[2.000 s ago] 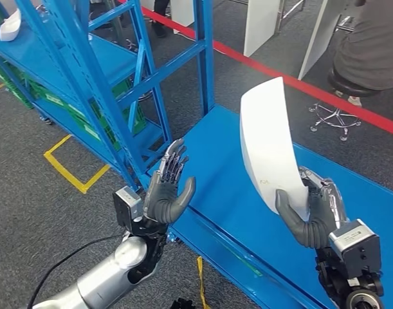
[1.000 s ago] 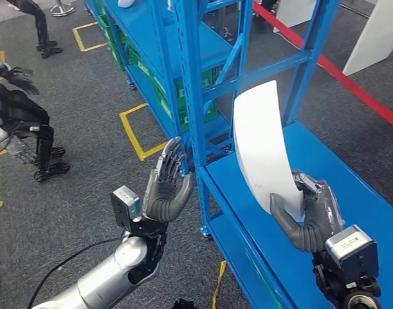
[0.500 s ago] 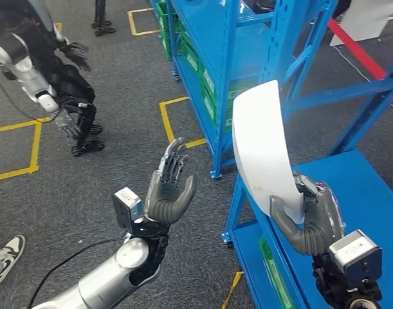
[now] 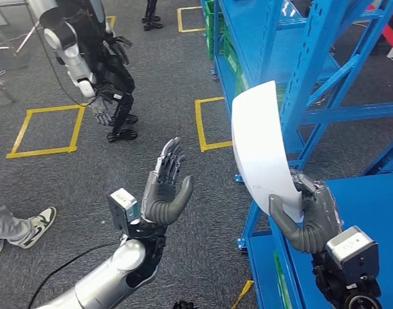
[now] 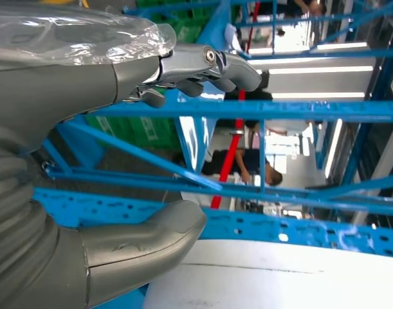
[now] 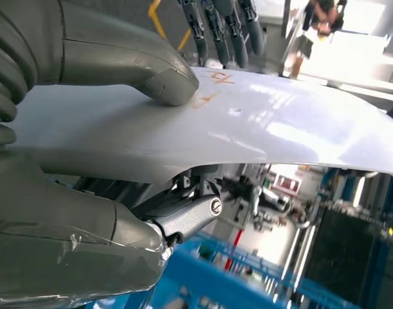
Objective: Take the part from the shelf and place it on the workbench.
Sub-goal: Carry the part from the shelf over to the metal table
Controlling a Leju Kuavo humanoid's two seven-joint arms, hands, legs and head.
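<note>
The part is a curved white panel (image 4: 260, 147) standing upright in my right hand (image 4: 310, 215), which grips its lower edge between thumb and fingers. The right wrist view shows the thumb pressed on the panel (image 6: 262, 132) near orange marks, with fingers under it. My left hand (image 4: 164, 188) is raised with its palm turned toward the panel and its fingers pointing up, holding nothing; it hangs over the grey floor left of the panel. In the left wrist view that hand (image 5: 136, 84) faces the blue shelf frame (image 5: 262, 109), with the white panel (image 5: 291, 277) at the edge.
A blue shelf rack (image 4: 301, 77) rises at the right, and a blue surface (image 4: 364, 206) lies beside my right hand. Another black and silver robot (image 4: 94, 61) stands at upper left. A person's shoe (image 4: 36, 225) is at the left edge. Yellow floor squares (image 4: 44, 129) mark the grey carpet.
The whole scene has swung as the camera turned: the blue surface slid off to the right, and the open floor and another robot came in. Both hands keep their poses.
</note>
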